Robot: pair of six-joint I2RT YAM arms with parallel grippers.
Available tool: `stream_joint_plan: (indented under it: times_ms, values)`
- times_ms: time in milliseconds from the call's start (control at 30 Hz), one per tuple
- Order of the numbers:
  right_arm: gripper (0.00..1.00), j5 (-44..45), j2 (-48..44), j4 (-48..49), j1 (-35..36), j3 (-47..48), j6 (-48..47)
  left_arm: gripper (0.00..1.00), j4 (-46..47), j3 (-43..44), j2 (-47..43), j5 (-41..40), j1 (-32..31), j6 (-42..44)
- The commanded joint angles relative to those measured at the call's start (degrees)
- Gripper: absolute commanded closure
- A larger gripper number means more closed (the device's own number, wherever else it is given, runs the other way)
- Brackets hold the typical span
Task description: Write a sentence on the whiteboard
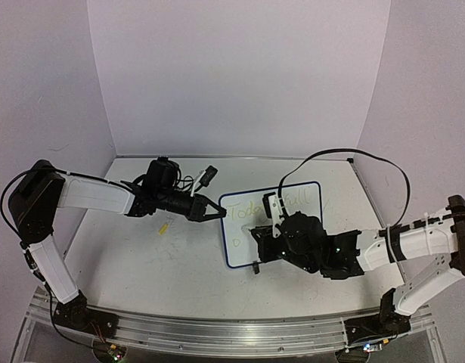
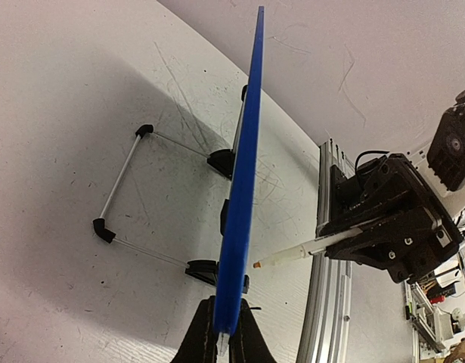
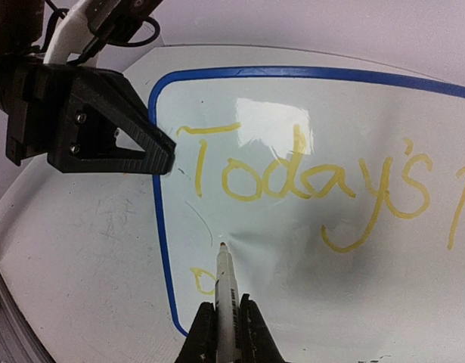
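Writing is judged to be partway done. The whiteboard [image 1: 238,246] is stood upright on its wire stand [image 2: 122,175] at the middle of the counter [image 1: 141,261]. On it the first line of the sentence [image 3: 308,178] is seen in yellow, "Today's" followed by "full". Only one small rounded mark [image 3: 203,281] is laid down at the start of the second line.

The board's left edge is clamped between the fingers of the left gripper [image 2: 221,336], which are closed tight on the blue frame. A yellow-tipped marker [image 3: 225,283] is pinched in the closed fingers of the right gripper [image 3: 226,325] and pointed at the board face. Its tip is placed just above and to the right of that small mark. From the left wrist view the tip appears to be held just off the surface, though contact cannot be ruled out.

For the next move, the tip would need to be pressed lightly to the board beside the mark and drawn rightwards. Meanwhile the frame would have to be braced by the left fingers so that the board is not pushed back.
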Motion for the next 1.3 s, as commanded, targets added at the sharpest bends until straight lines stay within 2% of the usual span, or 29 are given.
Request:
stream_joint_plan:
  times_ms: [0, 433, 1267]
  values:
    - [1.0, 2.94, -0.39, 1.46, -0.97, 0.1, 1.28, 1.0, -2.21, 1.79, -0.87, -1.64, -0.2, 0.73]
    - [1.0, 3.29, 2.41, 1.35, -1.22, 1.33, 0.4, 1.0, -2.49, 1.93, -1.12, -1.67, -0.23, 0.89]
    - [1.0, -1.64, 2.52, -4.67, -0.46, -1.5, -0.78, 1.0, -2.95, 2.15, -1.13, -1.85, -0.29, 1.16]
